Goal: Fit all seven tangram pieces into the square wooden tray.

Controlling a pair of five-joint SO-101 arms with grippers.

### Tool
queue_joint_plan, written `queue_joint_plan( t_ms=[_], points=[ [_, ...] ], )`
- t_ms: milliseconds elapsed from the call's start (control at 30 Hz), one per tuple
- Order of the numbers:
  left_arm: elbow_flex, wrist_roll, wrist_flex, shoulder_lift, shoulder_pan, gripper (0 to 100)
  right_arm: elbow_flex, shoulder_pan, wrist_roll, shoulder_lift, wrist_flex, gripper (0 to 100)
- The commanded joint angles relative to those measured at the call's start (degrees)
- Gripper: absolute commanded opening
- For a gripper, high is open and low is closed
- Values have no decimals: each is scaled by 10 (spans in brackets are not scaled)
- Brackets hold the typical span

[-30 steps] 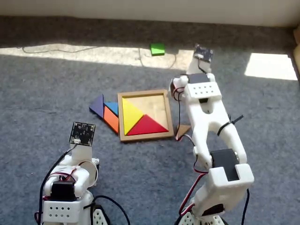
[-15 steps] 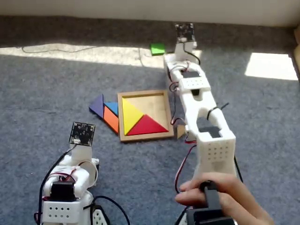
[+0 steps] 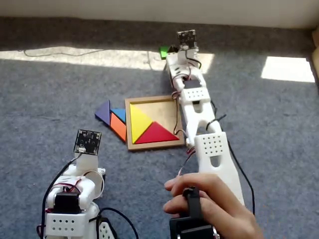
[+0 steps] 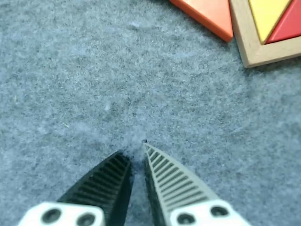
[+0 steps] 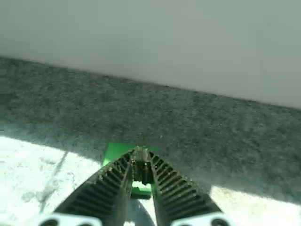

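The square wooden tray point(image 3: 152, 98) lies mid-carpet with a yellow triangle point(image 3: 139, 122) and a red triangle point(image 3: 157, 133) inside. Purple point(image 3: 103, 111), blue point(image 3: 119, 114) and orange point(image 3: 118, 126) pieces lie against its left side. A green piece point(image 3: 163, 52) sits far back on a sunlit patch. My right gripper point(image 5: 139, 151) hangs shut just over the green piece point(image 5: 114, 154), with green showing beyond and between its fingers. My left gripper point(image 4: 135, 150) is shut over bare carpet near the tray corner point(image 4: 244, 42) and the orange piece point(image 4: 207, 12).
A person's hand point(image 3: 209, 209) grips the base of the right arm at the front edge. A thin cable point(image 3: 60, 51) runs along the back of the carpet near a wall. The left arm point(image 3: 75, 199) sits folded at the front left.
The right arm has stretched out from beside the tray's right edge to the far back, ending over the green piece. A hand has come in at its base. The left arm kept still.
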Motion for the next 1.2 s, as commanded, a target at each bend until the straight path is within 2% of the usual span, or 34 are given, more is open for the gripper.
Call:
queue_joint_plan(
  t_ms=[0, 200, 533, 767, 967, 1167],
  points=[
    [12, -2, 2, -13, -5, 6, -122, -15, 6, 24, -16, 5],
    [12, -2, 2, -13, -5, 6, -148, -15, 4, 56, -80, 5],
    [12, -2, 2, -13, -5, 6, -61, -14, 6, 57, -69, 5],
    [12, -2, 2, -13, -5, 6, -75, -11, 4, 56, 76, 5],
    [12, -2, 2, -13, -5, 6, -166, -14, 5, 57, 249, 5],
    [12, -2, 2, -13, -5, 6, -266, -11, 6, 60, 375, 5]
  ],
)
